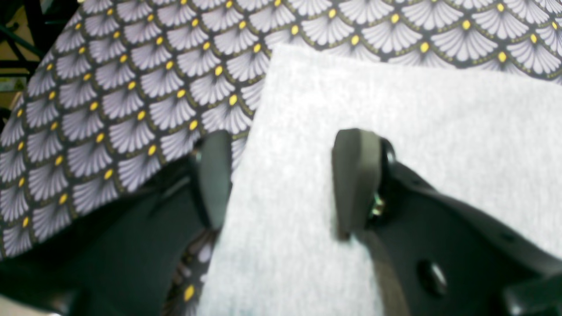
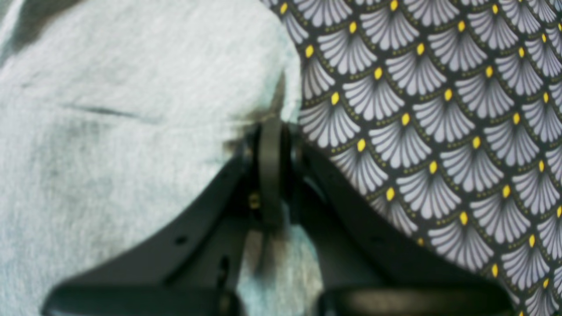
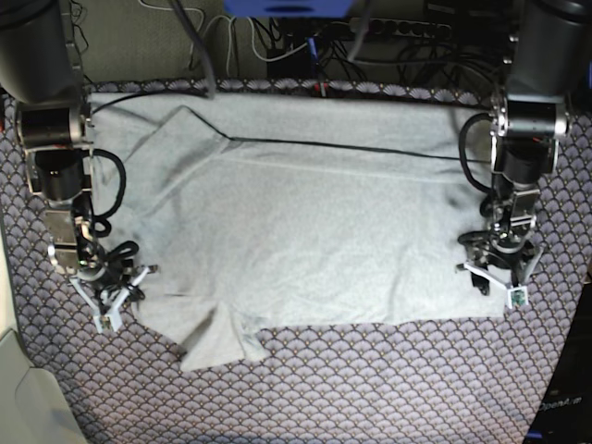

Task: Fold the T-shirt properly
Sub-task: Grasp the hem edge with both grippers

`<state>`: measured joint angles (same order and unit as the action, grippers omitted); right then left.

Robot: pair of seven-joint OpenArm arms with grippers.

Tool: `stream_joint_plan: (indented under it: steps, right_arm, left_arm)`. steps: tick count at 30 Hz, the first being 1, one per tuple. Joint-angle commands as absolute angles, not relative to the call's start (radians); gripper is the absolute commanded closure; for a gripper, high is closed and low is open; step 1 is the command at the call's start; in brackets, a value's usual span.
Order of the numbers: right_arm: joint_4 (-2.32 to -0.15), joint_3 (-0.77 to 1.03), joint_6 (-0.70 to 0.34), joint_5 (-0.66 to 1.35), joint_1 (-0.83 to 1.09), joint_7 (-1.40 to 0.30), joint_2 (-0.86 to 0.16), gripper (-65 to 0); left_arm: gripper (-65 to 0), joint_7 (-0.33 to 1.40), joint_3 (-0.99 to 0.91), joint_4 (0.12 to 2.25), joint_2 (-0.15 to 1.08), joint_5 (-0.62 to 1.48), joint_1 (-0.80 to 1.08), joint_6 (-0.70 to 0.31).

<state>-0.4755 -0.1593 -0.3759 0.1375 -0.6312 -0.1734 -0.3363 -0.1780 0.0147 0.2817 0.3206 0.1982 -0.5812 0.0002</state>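
Note:
The light grey T-shirt point(image 3: 305, 231) lies spread flat on the table in the base view, with a sleeve point(image 3: 217, 342) sticking out at the near edge and a thin dark trim line along its far part. My right gripper point(image 2: 271, 145) is shut on the shirt's edge point(image 2: 131, 109); in the base view it point(image 3: 111, 294) sits at the shirt's left side. My left gripper point(image 1: 285, 145) is open and straddles the shirt's corner edge point(image 1: 395, 131), with one finger over the tablecloth and one over the shirt. In the base view it point(image 3: 499, 276) is at the shirt's right side.
The fan-patterned tablecloth point(image 3: 370, 388) covers the table around the shirt. Cables and a power strip point(image 3: 398, 32) lie behind the far edge. A pale grey surface point(image 3: 23, 388) shows at the near left corner.

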Motion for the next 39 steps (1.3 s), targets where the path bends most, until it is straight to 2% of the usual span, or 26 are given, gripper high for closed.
stream_joint_plan:
  steps: [1, 12, 23, 25, 30, 31, 34, 39]
  right_arm:
    - [-0.492, -0.157, -0.377, 0.147, -0.661, -0.162, -0.349, 0.0]
    - [-0.492, -0.157, -0.377, 0.147, -0.661, -0.162, -0.351, 0.0]
    - [-0.489, -0.157, -0.377, 0.147, -0.659, -0.163, -0.351, 0.0]
    - [-0.489, -0.157, -0.377, 0.147, -0.650, -0.163, -0.352, 0.0]
    - [-0.493, -0.157, -0.377, 0.147, -0.636, -0.163, -0.352, 0.0]
    - [-0.493, -0.157, -0.377, 0.147, -0.636, -0.163, -0.352, 0.0]
    - [-0.515, -0.150, -0.381, 0.147, -0.634, -0.163, -0.358, 0.0]
    - [-0.731, -0.114, -0.381, 0.151, -0.522, -0.182, -0.394, 0.0]
  left_arm:
    - [-36.3, -0.179, 0.012, 0.291, 0.332, 0.194, -0.591, 0.004]
    - [-36.5, -0.174, -0.134, 0.291, 0.332, 0.194, -0.582, 0.004]
    - [-35.5, -0.174, -0.134, 0.291, 0.285, 0.183, -0.572, 0.002]
    - [-30.2, -0.174, -0.134, 0.291, 0.278, 0.183, -0.572, -0.001]
    - [-2.0, -0.174, -0.133, 0.297, 0.277, 0.182, -0.572, 0.001]
    - [0.0, -0.174, -0.133, 0.298, 0.277, 0.182, -0.572, 0.002]
    - [-1.0, -0.173, -0.133, 0.302, 0.280, 0.182, -0.573, 0.004]
    - [-0.5, -0.171, -0.134, 0.303, 0.317, 0.191, -0.575, 0.004]
